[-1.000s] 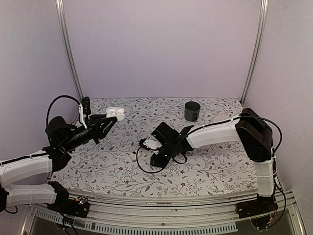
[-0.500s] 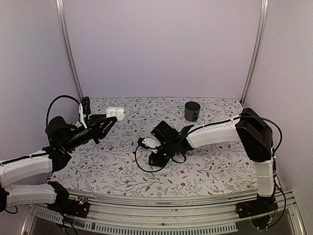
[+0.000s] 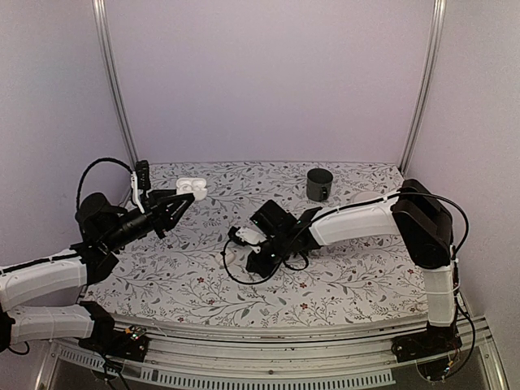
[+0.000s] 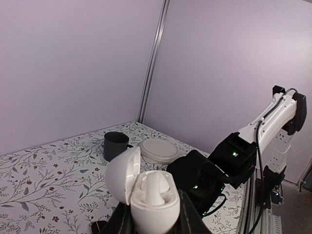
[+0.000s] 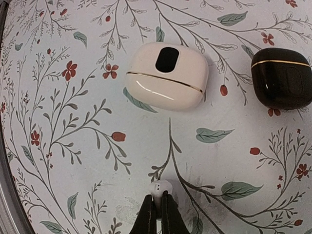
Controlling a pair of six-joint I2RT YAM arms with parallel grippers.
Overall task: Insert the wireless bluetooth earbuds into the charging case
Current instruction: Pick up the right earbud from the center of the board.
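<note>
Against floral tablecloth (image 5: 243,170), the earbud (image 5: 161,187) is tiny, glossy white, round-headed.

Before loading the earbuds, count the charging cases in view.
3. An open white case sits in the left jaws; a closed cream case and a closed black case lie on the table. Others may be hidden.

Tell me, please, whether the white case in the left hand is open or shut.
Open: the white case has its lid swung back, with an earbud showing inside.
</note>
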